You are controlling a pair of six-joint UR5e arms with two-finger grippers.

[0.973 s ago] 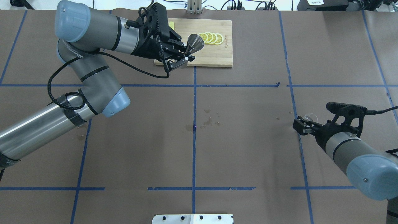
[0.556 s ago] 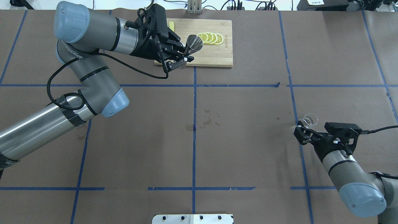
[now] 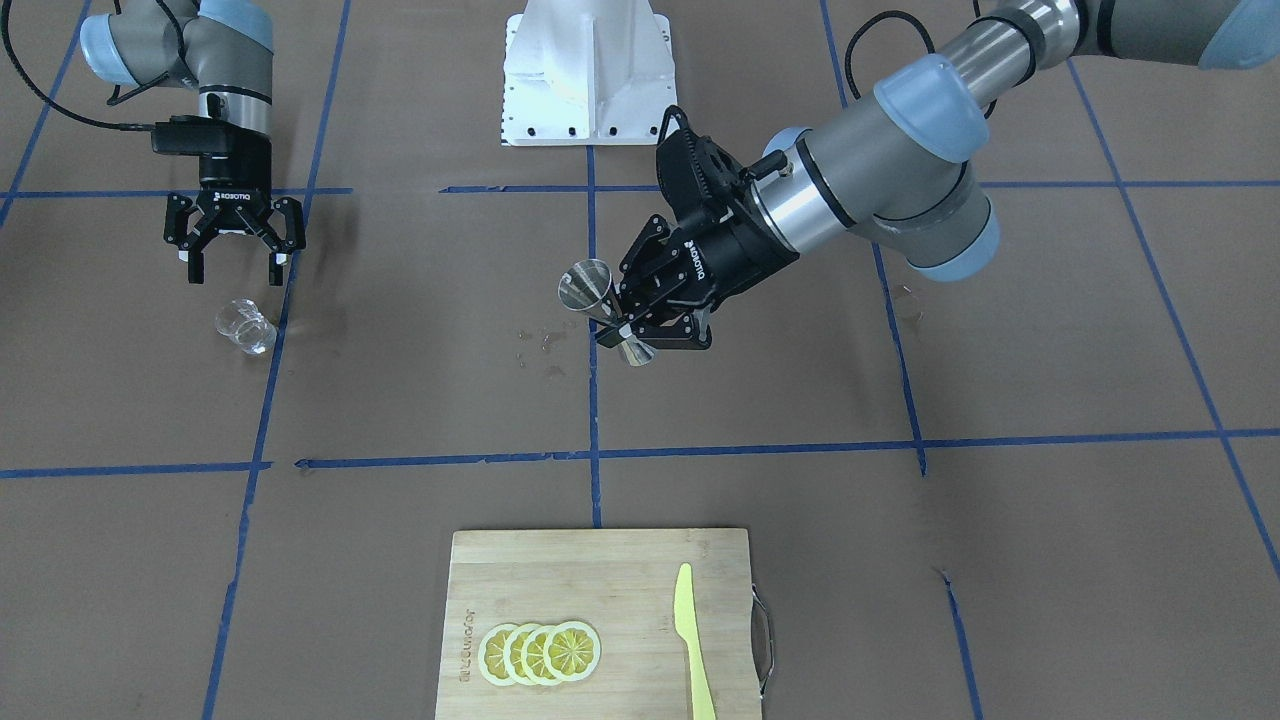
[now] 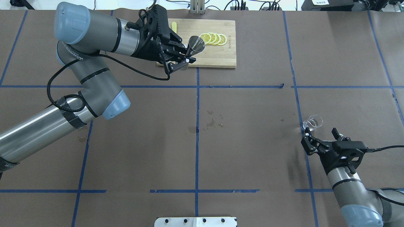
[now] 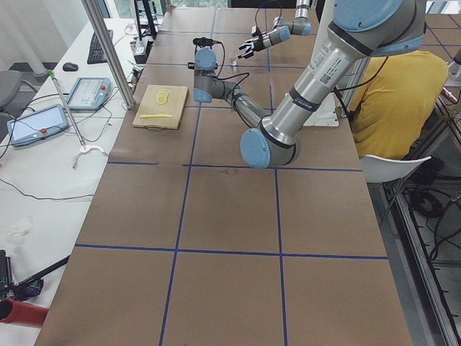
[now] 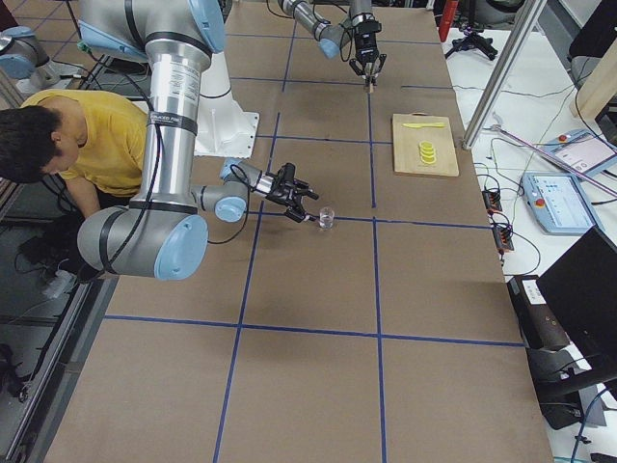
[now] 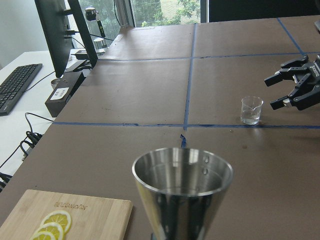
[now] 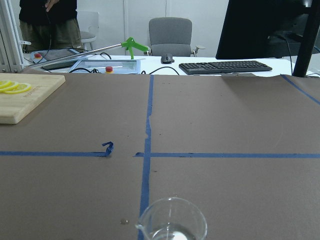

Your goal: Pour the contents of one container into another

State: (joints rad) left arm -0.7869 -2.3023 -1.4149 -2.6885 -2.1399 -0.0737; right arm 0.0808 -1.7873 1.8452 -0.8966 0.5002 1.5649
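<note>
The left fingers (image 4: 178, 65) are clamped on the waist of the steel jigger (image 4: 196, 44), held tilted above the counter (image 4: 252, 157). Far right, the glass cup (image 4: 313, 122) stands upright on the counter, just beyond the right fingers (image 4: 309, 142), which are spread wide and hold nothing.

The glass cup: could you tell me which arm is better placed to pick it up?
Right, probably. The right gripper hangs open just beside the glass cup, which stands free; the left gripper is far off and shut on the jigger.
</note>
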